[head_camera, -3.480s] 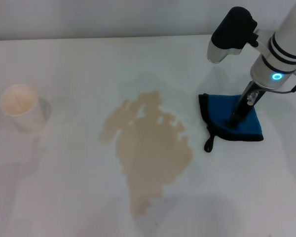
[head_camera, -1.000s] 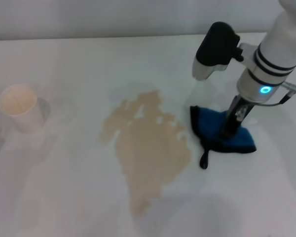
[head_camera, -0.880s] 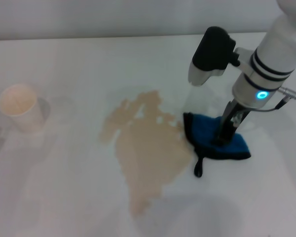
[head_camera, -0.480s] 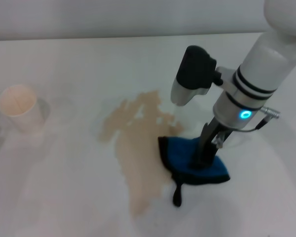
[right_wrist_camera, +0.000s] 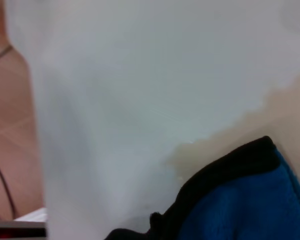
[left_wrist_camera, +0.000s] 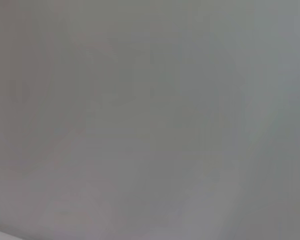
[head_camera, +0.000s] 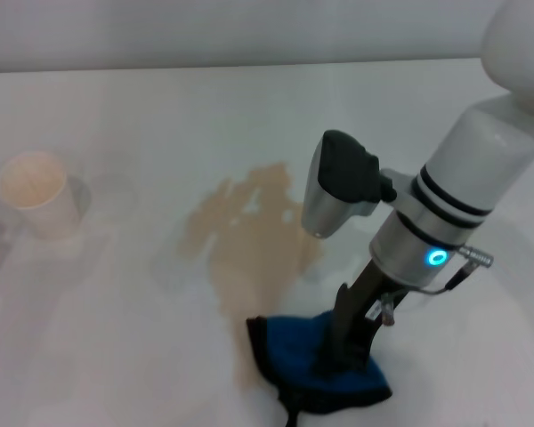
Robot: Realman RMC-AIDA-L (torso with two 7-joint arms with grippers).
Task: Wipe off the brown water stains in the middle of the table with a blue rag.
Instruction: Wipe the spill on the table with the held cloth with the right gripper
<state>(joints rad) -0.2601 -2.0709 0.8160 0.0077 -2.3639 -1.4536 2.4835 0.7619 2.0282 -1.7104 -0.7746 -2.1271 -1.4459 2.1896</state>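
Observation:
The brown water stains (head_camera: 247, 238) spread over the middle of the white table (head_camera: 160, 98). At their near end lies the blue rag (head_camera: 289, 351), bunched, its black trim toward the stain. My right gripper (head_camera: 331, 358) points down at a slant into the rag, shut on it and holding it against the table. In the right wrist view the blue rag (right_wrist_camera: 250, 205) with its black edge lies on the tan stains (right_wrist_camera: 285, 107). The left gripper is out of view; its wrist view shows only plain grey.
A white paper cup (head_camera: 37, 193) stands at the far left of the table. The table's back edge runs along the top of the head view. Brown floor (right_wrist_camera: 10, 125) shows past a table edge in the right wrist view.
My right gripper has dragged the rag from the stain's right side leftward and toward the front, across its lower right part. That part of the stain now looks fainter.

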